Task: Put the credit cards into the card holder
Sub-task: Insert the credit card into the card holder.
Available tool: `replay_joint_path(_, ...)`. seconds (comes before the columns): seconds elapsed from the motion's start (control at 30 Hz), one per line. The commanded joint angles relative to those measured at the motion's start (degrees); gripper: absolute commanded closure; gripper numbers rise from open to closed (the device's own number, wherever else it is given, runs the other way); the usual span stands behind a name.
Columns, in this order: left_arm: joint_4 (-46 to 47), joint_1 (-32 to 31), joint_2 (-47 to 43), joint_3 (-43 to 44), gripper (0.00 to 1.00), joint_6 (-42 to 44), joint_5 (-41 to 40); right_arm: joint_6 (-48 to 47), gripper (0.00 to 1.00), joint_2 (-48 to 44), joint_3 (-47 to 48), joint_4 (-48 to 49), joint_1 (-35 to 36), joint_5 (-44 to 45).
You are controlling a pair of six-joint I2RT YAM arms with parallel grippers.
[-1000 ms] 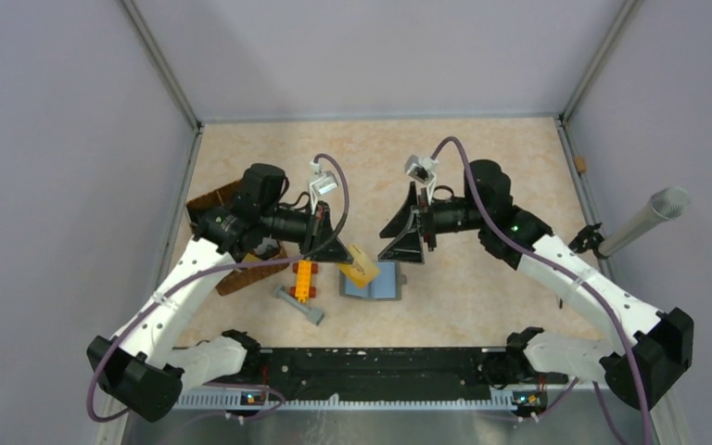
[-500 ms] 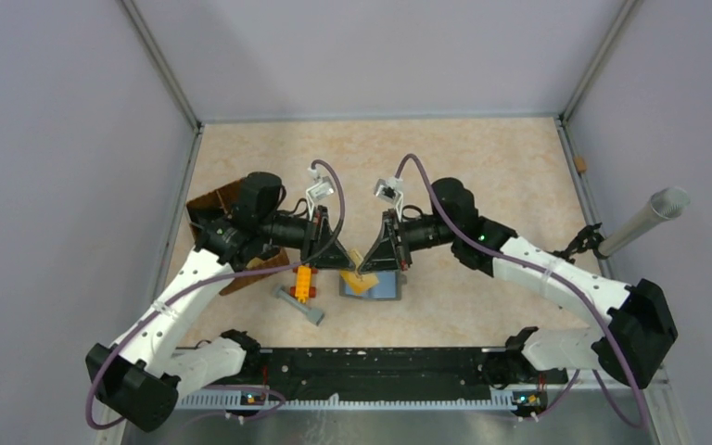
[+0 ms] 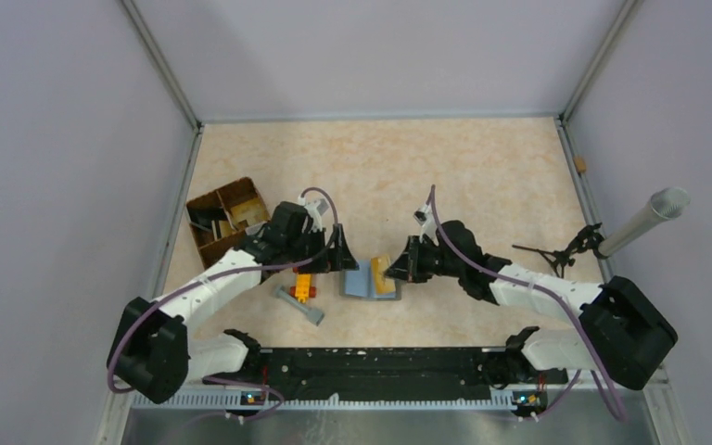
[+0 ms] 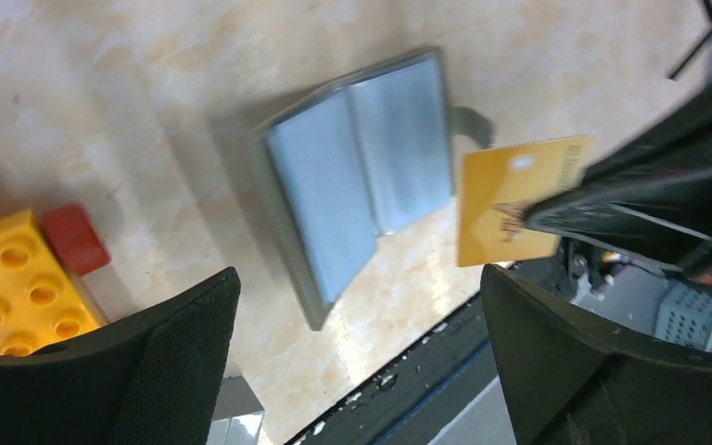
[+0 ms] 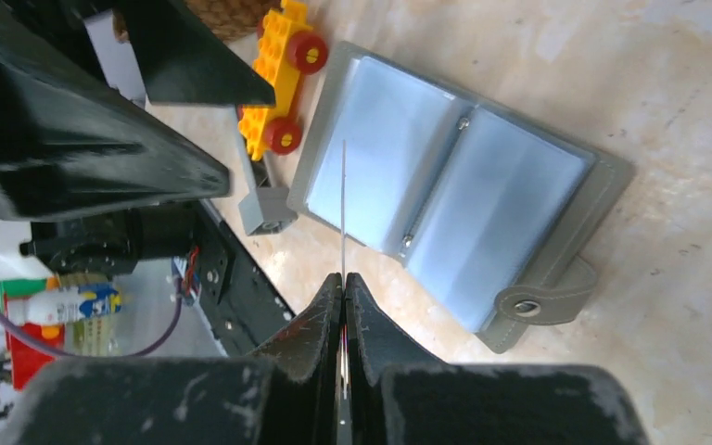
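Beside the card holder, showing blue-grey pockets inside grey, a gold credit card is gleaming (toy brick yellow, wheels red) over the mottled beige table.

The gold card passed from left end effector to right end effector (both lowered).

Plain lilac-grey walls enclose a beige marbled tabletop, with metal posts at the back corners

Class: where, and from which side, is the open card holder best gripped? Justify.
Likely its left cover's outer edge, from the left: the card holder lies open flat, so only edges offer purchase, and the right gripper, holding a card, crowds the right.
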Motion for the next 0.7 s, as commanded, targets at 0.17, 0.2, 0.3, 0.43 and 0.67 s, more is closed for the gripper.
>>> replay_joint_path(0.17,8.3,-2.2,6.4,-3.9,0.11,-7.6,-8.2,9.5,1.0,4.6,-2.9,14.6,-0.3,6.8)
replay_joint_path(0.2,9.0,-2.3,7.0,-4.2,0.15,-7.9,-7.9,10.1,1.0,5.2,-3.2,15.4,-0.3,6.9)
replay_joint_path(0.3,10.5,-2.4,8.3,-4.9,0.27,-8.5,-7.5,12.1,1.0,6.9,-4.2,17.6,-0.3,7.4)
replay_joint_path(0.43,12.1,-2.4,10.1,-5.5,0.35,-9.0,-6.7,14.0,1.0,8.2,-5.2,19.3,-0.4,7.7)
replay_joint_path(0.67,14.9,-2.7,13.5,-6.8,0.51,-9.9,-5.6,15.7,1.0,10.9,-5.9,22.0,-0.5,6.2)
